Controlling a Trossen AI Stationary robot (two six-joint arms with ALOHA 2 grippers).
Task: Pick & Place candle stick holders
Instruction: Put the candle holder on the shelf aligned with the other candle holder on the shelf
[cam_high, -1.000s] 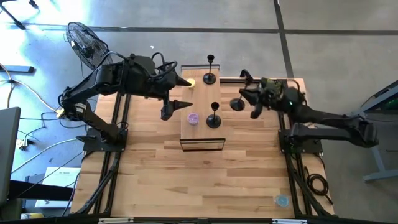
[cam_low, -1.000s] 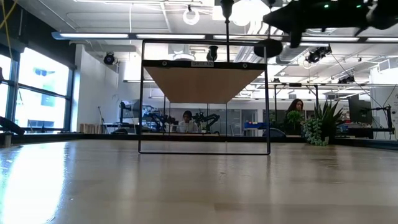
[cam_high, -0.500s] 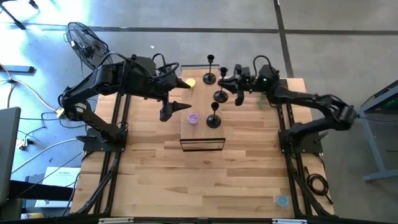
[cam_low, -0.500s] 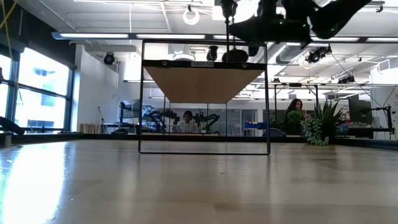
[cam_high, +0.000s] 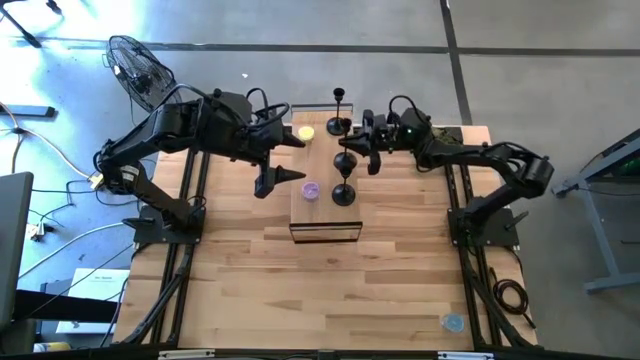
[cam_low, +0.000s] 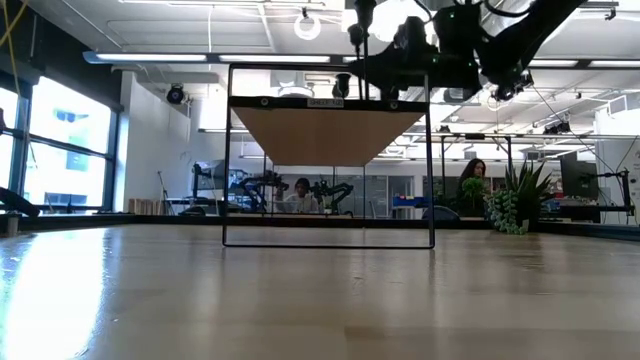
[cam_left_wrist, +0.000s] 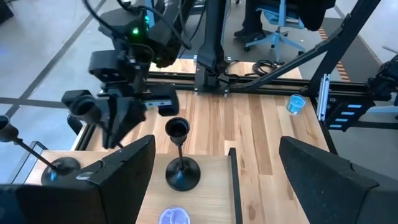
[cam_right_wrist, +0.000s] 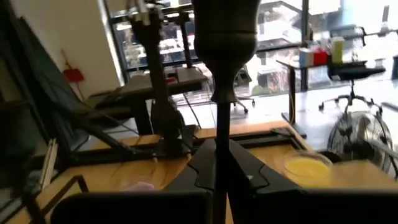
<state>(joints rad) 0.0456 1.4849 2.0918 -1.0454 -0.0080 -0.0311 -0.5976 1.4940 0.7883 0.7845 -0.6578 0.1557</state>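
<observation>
Three matte-black candle stick holders are in view. A tall one (cam_high: 338, 124) stands on its disc base at the far end of the raised wooden shelf (cam_high: 325, 215). Another stands on its base mid-shelf and also shows in the left wrist view (cam_left_wrist: 180, 173). My right gripper (cam_high: 364, 141) is shut on the third holder (cam_high: 348, 144) over the shelf's far part. My left gripper (cam_high: 289, 158) is open and empty, hovering at the shelf's left side. My right gripper pinches the holder's thin stem (cam_right_wrist: 221, 127) between its two fingers, which lie across it, coming about level from the table's right. The stem stands upright, with the cup (cam_right_wrist: 224, 31) above the fingers. In the low view the holder (cam_low: 386, 66) is above the shelf top.
A yellow dish (cam_high: 305, 132) sits at the shelf's far left. A purple lid (cam_high: 310, 190) lies on the shelf beside the middle holder. A blue lid (cam_high: 453, 322) lies at the table's near right. A fan (cam_high: 138, 70) stands off the far left corner, and a plant (cam_low: 516, 205) and people show beyond the table.
My right gripper has carried the third holder toward the table's left, from beside the shelf's right edge to over its far part. It has stayed shut on the holder.
</observation>
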